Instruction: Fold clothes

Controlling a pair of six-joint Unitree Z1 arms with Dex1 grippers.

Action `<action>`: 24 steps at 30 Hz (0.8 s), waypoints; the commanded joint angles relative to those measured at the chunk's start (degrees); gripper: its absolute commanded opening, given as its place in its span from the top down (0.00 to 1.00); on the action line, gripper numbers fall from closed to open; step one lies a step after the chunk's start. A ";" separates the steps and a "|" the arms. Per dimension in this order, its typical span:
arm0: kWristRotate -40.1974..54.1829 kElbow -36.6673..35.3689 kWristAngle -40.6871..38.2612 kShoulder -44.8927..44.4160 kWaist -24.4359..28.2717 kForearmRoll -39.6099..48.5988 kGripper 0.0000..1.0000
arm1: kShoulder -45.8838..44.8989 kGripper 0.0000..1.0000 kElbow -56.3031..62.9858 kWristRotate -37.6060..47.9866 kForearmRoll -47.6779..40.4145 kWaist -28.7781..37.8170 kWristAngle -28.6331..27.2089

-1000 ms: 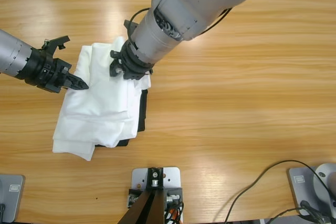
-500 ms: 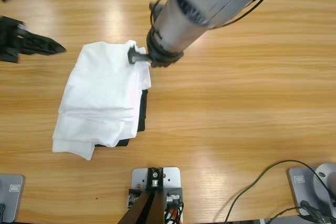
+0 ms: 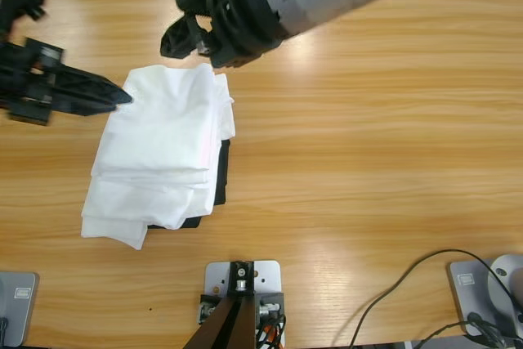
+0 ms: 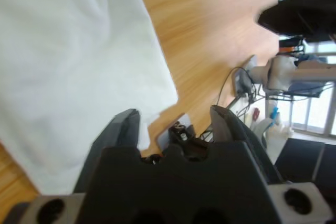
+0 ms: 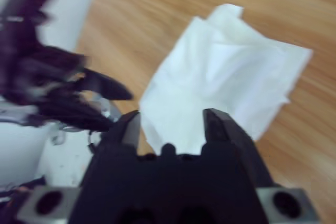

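Start at the near edge of the table (image 3: 368,202). Find the white T-shirt (image 3: 159,153) on the left half, folded into a thick oblong bundle. Note the long axis: from a near-left corner close to the near edge, up toward the far edge, leaning slightly right. Note a black garment (image 3: 222,171) showing under the bundle's right and near edges; treat as not part of the fold.

Move up to the bundle's far-left corner. Locate the left gripper (image 3: 121,96) there, entering from the left edge and pointing right over the table. Read the tips as well above the cloth's edge, not in contact. Check the left wrist view: jaws of the left gripper (image 4: 176,114) well apart, nothing between them, T-shirt (image 4: 79,66) lying ahead and to one side.

Continue to the far edge. Locate the right gripper (image 3: 181,24) beyond the bundle's far end, apparently clear of the cloth. Check the right wrist view: jaws of the right gripper (image 5: 170,115) parted and empty, whole T-shirt (image 5: 220,87) ahead.

Judge the left gripper the nearer to the cloth. Expect any next grasp to fall on the far-left corner, with the fold running along the long axis toward the near edge.
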 commanded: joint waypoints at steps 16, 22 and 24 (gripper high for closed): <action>-1.06 15.33 1.32 10.07 -0.51 -20.60 1.00 | 18.42 1.00 12.17 3.69 -32.03 -4.47 18.00; -1.06 16.23 1.05 11.52 -0.53 -20.80 1.00 | 22.11 1.00 13.88 3.91 -35.65 -4.53 18.32; -1.04 16.50 0.97 11.92 -0.51 -20.90 1.00 | 23.25 1.00 14.82 4.00 -37.30 -5.11 18.32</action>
